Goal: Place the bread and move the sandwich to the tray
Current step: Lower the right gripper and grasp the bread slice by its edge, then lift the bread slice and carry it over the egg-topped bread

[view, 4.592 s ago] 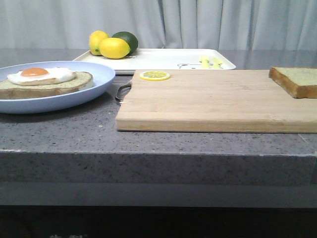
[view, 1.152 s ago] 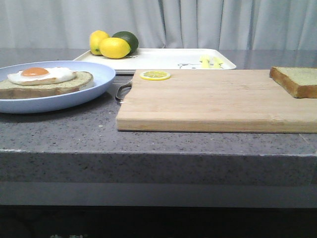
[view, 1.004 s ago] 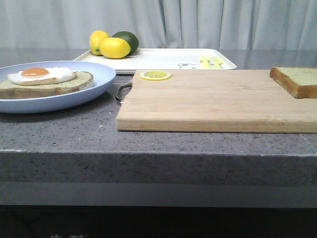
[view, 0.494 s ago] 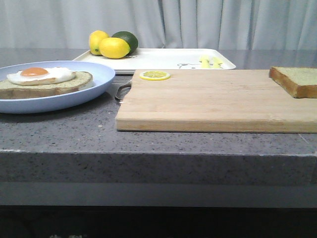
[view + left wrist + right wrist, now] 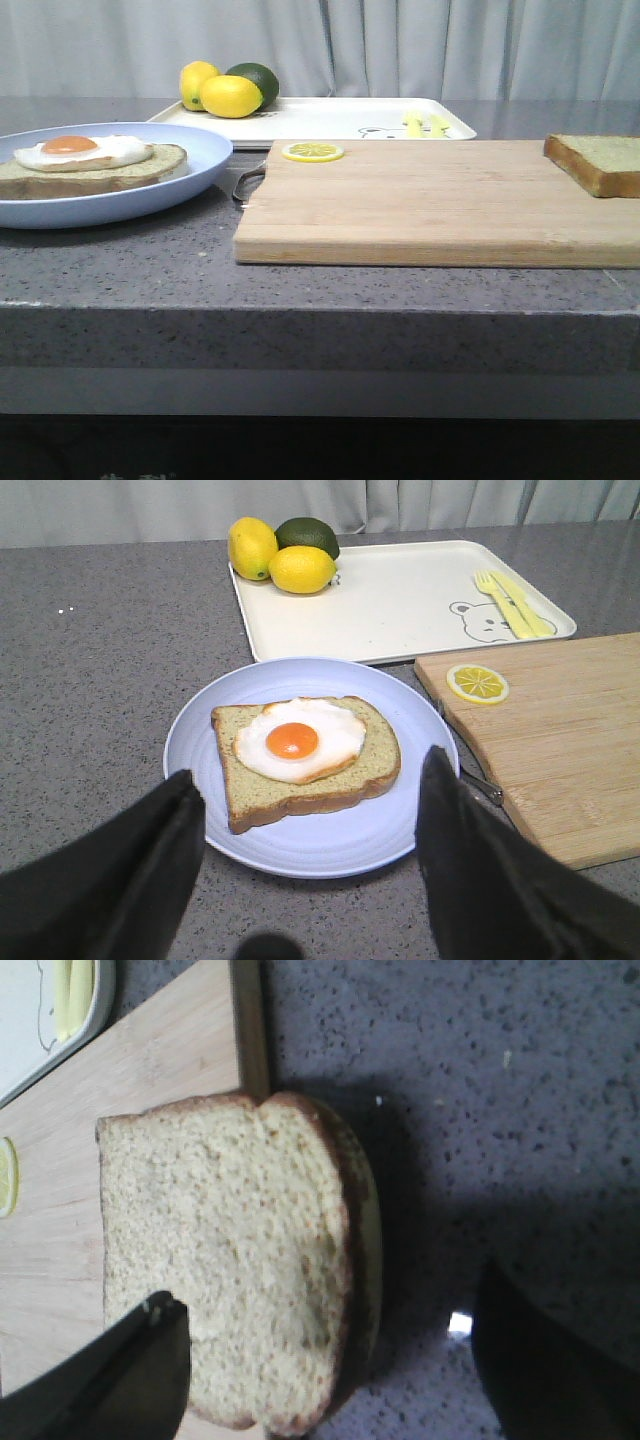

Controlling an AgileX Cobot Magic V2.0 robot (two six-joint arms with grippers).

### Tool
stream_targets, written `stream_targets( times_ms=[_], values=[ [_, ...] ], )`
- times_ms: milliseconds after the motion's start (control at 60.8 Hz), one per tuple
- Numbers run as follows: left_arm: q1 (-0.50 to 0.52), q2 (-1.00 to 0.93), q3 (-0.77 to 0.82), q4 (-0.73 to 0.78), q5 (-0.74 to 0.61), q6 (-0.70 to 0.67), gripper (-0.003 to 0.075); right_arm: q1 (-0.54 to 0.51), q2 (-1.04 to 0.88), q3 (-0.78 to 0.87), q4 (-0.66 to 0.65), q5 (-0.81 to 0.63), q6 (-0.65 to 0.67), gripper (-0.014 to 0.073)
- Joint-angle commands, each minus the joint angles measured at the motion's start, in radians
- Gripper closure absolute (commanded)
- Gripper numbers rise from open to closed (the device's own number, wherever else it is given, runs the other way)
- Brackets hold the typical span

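Two spread grippers above a kitchen counter, each over a slice of bread.

Nearest, we see the left gripper [image 5: 310,870] with its dark fingers [image 5: 150,870] wide apart above the light-blue plate [image 5: 200,780], which carries the sandwich [image 5: 305,755]: one slice topped with a fried egg. The right gripper [image 5: 330,1360] is likewise spread, straddling the bread [image 5: 220,1300], which lies flat at the right end of the wooden cutting board [image 5: 430,205], overhanging its edge. Farther back, we note a lemon slice [image 5: 313,152] on the board's far-left corner, then the tray [image 5: 330,118] holding two lemons [image 5: 230,96] and a lime [image 5: 255,78].
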Motion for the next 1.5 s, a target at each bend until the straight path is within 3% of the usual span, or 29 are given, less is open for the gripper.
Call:
stream_targets(
  times_ms=[0,510,592,823,938,1267,1481],
  values=[
    [-0.008,0.011,-0.025,-0.005,-0.079,-0.001,0.0281,-0.007,-0.01,-0.031,0.109,0.121,-0.05,0.0005],
    [-0.008,0.011,-0.025,-0.005,-0.079,-0.001,0.0281,0.077,0.039,-0.031,0.127,0.13,-0.083,0.0017],
    [-0.008,0.011,-0.025,-0.005,-0.079,-0.001,0.0281,0.089,0.039,-0.031,0.127,0.13,-0.083,0.0076],
    [-0.008,0.011,-0.025,-0.005,-0.079,-0.001,0.0281,0.089,0.037,-0.031,0.132,0.13,-0.082,0.0405],
    [-0.008,0.011,-0.025,-0.005,-0.079,-0.001,0.0281,0.089,0.026,-0.031,0.148,0.13,-0.081,0.0507],
    [-0.008,0.011,-0.025,-0.005,-0.079,-0.001,0.0281,0.106,-0.069,-0.031,0.249,0.131,-0.054,0.0536],
    [-0.008,0.011,-0.025,-0.005,-0.079,-0.001,0.0281,0.214,-0.131,-0.031,0.394,0.131,-0.033,0.0536]
  ],
)
